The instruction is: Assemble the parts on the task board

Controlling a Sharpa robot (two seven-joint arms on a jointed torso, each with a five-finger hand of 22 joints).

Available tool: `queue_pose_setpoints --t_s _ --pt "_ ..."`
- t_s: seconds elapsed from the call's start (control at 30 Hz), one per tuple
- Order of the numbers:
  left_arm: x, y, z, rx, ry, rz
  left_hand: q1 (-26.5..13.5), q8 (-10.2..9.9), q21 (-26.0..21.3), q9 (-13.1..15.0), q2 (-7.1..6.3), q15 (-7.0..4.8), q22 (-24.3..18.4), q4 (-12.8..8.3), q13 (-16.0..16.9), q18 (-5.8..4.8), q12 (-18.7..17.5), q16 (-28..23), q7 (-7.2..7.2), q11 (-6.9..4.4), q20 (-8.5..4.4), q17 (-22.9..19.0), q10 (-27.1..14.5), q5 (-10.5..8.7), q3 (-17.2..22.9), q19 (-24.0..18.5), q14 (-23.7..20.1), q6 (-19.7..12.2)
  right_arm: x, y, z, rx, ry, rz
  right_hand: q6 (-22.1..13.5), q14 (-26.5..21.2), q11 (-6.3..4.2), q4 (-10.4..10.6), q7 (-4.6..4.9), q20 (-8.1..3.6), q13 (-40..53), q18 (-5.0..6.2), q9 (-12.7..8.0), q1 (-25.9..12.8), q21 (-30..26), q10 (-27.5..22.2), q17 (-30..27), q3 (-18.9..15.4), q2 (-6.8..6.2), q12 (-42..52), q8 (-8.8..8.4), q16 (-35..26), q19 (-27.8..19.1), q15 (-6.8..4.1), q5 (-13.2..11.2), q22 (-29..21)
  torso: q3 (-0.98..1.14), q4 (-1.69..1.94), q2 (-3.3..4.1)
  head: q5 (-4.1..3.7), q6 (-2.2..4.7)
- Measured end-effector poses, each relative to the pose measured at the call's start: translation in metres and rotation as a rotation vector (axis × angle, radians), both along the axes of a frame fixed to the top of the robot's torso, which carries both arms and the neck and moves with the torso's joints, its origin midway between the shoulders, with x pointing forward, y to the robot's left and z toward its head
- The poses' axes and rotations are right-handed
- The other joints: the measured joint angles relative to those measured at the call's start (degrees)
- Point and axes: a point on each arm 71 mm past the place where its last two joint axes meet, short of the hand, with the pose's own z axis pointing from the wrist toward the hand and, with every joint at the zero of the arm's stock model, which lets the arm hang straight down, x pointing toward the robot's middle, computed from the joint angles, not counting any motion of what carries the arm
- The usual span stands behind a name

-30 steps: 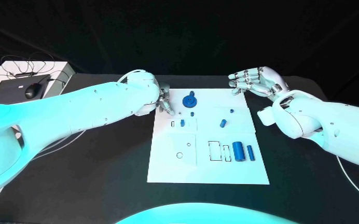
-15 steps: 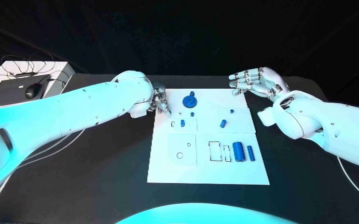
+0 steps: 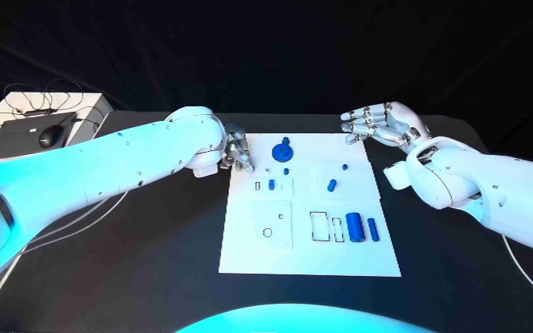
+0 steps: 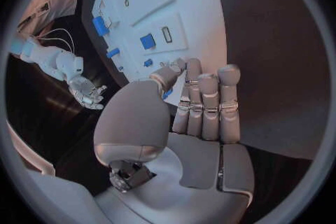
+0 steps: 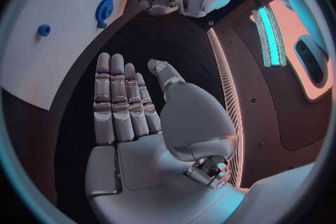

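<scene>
Meanwhile, mouse (image 3: 45, 136) at board's (image 3: 311, 260) 9 o'clock. Right hand (image 3: 376, 123) empty, fingers straight; left hand nearly closed in a pinch, barely shifted since.

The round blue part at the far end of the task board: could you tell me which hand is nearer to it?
The left hand. It sits at the board's far left corner, just beside the round blue part. The right hand hovers off the board's far right corner, farther away.

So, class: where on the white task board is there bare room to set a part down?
The white task board's near strip, below the big blue cylinder, is bare. It is crowded at the far edge, around the blue round disc beside the left hand.
</scene>
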Motion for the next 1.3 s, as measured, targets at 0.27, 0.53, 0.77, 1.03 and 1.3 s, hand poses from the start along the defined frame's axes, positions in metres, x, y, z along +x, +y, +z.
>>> queue_pose_setpoints --t_s 0.27,0.53,0.77,1.03,1.3 --pt "-0.0002 0.0013 0.0008 -0.008 0.013 0.0 -0.31 0.47 0.0 -2.51 0.32 0.0 0.0 -0.08 -0.5 -0.01 0.3 0.55 0.32 -0.04 0.2 -0.94 -0.17 0.1 0.7 -0.19 -0.42 0.26 -0.0001 0.0003 -0.0004 0.0 0.001 0.001 0.0 0.0 0.0 0.0 0.0 0.0 0.0 0.0 0.0 0.0 0.0 0.0 0.0 0.0 0.0 0.0 0.0 0.0 0.0 0.0 0.0 0.0 0.01 -0.02 -0.01 0.05 0.21" --pt "-0.0001 0.0019 0.0013 -0.008 0.019 -0.004 -0.8 0.8 0.0 -3.96 1.18 0.0 0.05 -0.01 -0.87 0.66 0.78 1.1 0.72 0.16 0.4 -1.48 -0.37 -0.02 2.52 -0.38 -0.83 -0.1 -0.0002 0.0001 -0.0005 0.0 0.002 0.001 0.0 0.0 0.0 0.0 0.0 0.0 0.0 0.0 0.0 0.0 0.0 0.0 0.0 0.0 0.0 0.0 0.0 0.0 0.0 0.0 0.0 -0.01 -0.01 -0.02 -0.01 -0.01 0.31" --pt "-0.0002 0.0011 0.0015 -0.005 0.017 -0.012 -0.41 1.3 0.34 -4.23 1.56 0.2 0.04 -0.48 -1.37 0.77 0.78 1.88 0.71 0.17 0.41 -1.23 -0.38 -0.07 2.99 -0.39 -1.02 -0.12 -0.0002 0.0003 -0.0007 0.0 0.002 0.002 0.01 0.0 0.0 0.0 -0.01 0.0 0.0 0.0 0.0 0.0 0.0 0.0 0.0 0.0 0.0 0.0 0.0 0.0 0.0 0.0 0.0 -0.02 -0.02 0.01 -0.01 -0.08 0.24" --pt "-0.0013 0.0004 0.0021 -0.006 -0.002 -0.027 -0.21 1.67 2.77 -4.48 1.75 -0.61 0.04 -2.58 -3.4 0.79 0.51 4.23 -0.58 -0.71 -0.41 2.04 1.73 -0.51 4.22 0.46 0.87 1.37 -0.0002 0.0003 -0.0009 -0.001 0.003 0.003 0.01 0.0 0.0 0.0 -0.01 0.0 0.0 0.0 0.0 0.0 0.0 0.0 0.0 0.0 0.0 0.0 0.0 0.0 0.0 0.0 0.0 -0.02 -0.01 -0.01 -0.01 -0.05 0.32" --pt "-0.003 0.0036 0.0055 -0.03 -0.056 -0.021 -2.42 1.67 6.96 -4.54 -1.25 -1.53 0.03 -2.76 -4.53 -0.45 -0.17 6.08 -1.97 -2.02 -2.27 6.55 5.29 4.97 6.06 2.31 3.83 2.81 -0.0002 0.0002 -0.001 -0.001 0.003 0.003 0.01 0.0 0.0 0.0 -0.01 0.0 0.0 0.0 0.0 0.0 0.0 0.0 0.0 0.0 0.0 0.0 0.0 0.0 0.0 0.0 0.0 -0.02 -0.01 0.0 -0.01 -0.09 0.29"
